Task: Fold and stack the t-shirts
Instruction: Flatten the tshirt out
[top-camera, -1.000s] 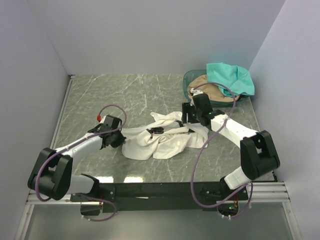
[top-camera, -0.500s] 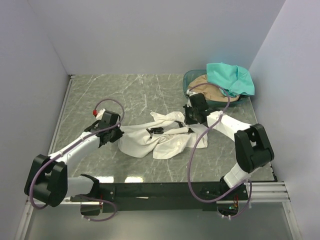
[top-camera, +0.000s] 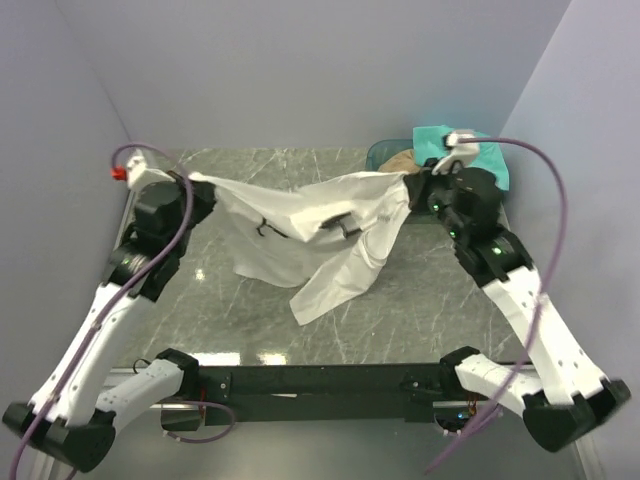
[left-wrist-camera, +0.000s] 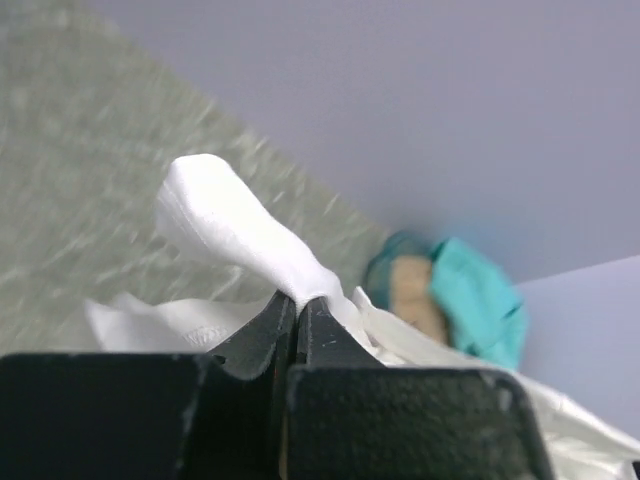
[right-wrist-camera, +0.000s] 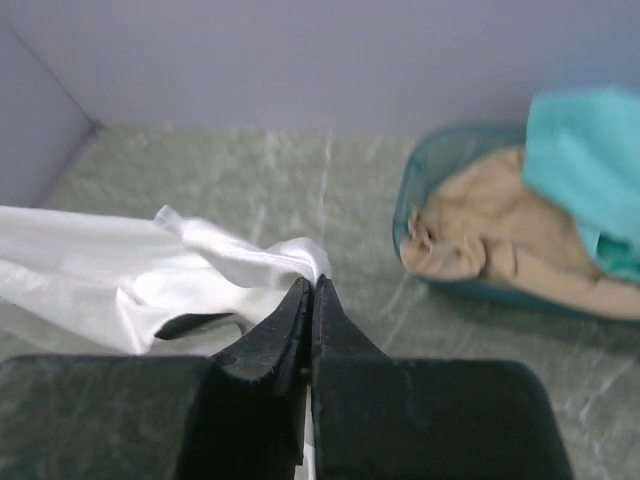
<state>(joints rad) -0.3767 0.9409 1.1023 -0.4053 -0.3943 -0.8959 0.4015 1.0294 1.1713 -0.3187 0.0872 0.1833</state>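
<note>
Holding the white t-shirt up above the table, stretched between both arms. Pinching one bunched end with the left gripper, black jaws pressed together on a thin roll of cloth. Pinching the opposite end with the right gripper, likewise closed tight on a folded edge.

Running with the long axis from left to right across the far half of the table, nearly level along the top edge. Sagging in the middle, with one loose flap hanging toward the near side; touching the top or not, impossible to tell.

Judging the coming move as stretching the shirt wide: drawing both ends apart in the air, pulling the line between the grippers taut, with both arms equally engaged at the cloth.

Looking soft, thin and wrinkled, with small black marks showing among the folds. Looking hard, smooth and slightly glossy below, a grey-green marble pattern.

Waiting at the far right, close beside the right gripper: the tan t-shirt lying crumpled inside the round translucent green basket, and the teal t-shirt draped over its far rim.
</note>
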